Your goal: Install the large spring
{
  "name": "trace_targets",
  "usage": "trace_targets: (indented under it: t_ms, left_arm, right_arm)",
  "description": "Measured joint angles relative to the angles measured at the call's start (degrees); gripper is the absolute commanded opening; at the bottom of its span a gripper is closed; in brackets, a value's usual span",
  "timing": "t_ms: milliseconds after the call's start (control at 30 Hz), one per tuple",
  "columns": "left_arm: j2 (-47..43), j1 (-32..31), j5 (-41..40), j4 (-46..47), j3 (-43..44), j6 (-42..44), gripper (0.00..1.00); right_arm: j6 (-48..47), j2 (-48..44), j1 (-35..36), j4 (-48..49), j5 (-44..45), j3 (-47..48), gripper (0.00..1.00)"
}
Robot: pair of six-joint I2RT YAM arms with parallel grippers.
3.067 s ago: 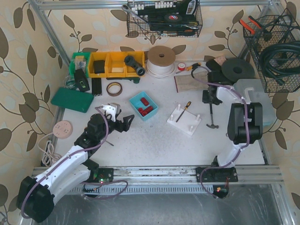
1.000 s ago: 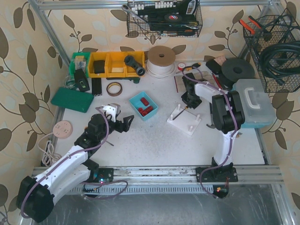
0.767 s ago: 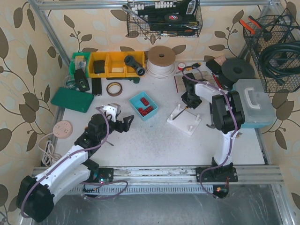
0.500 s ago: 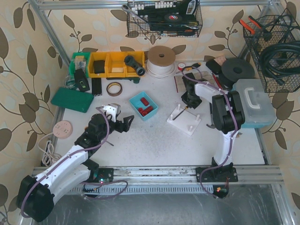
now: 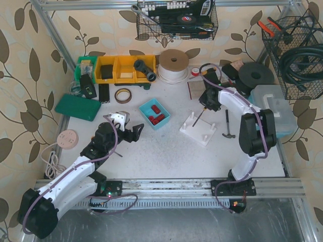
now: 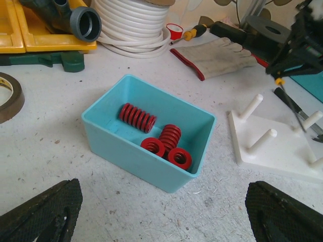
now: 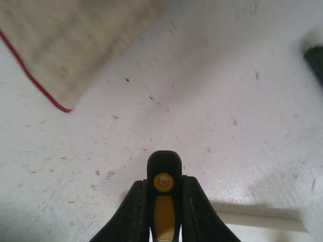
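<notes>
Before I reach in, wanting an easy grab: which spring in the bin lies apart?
The spring at the bin's far left in the left wrist view: it lies alone on its side; the other springs bunch together near right.

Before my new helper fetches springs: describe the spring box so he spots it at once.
Find the big white coil at the back of the table. Just in front sits the turquoise box. It alone holds red springs; nearby bins are yellow.

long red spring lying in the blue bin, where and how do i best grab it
Pinch the long red spring at mid-length, across its coils, from straight above: it lies on its side on the floor of the bin, and the walls of the blue bin block side approaches.
</notes>
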Motion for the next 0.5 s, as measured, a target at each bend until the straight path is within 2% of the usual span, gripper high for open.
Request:
trace_targets:
  t_ms: [167,500]
  left_arm:
    - [-0.02,0.0,-0.42,0.0,0.0,0.02,0.9]
    - [-0.02,0.0,-0.44,0.0,0.0,0.02,0.9]
  right_arm:
    - [-8.02,-6.36,-2.03,1.95,-0.04,-0.59,0.0]
    - [-37.77,-11.74,-3.63,2.45,2.97,-0.63,0.0]
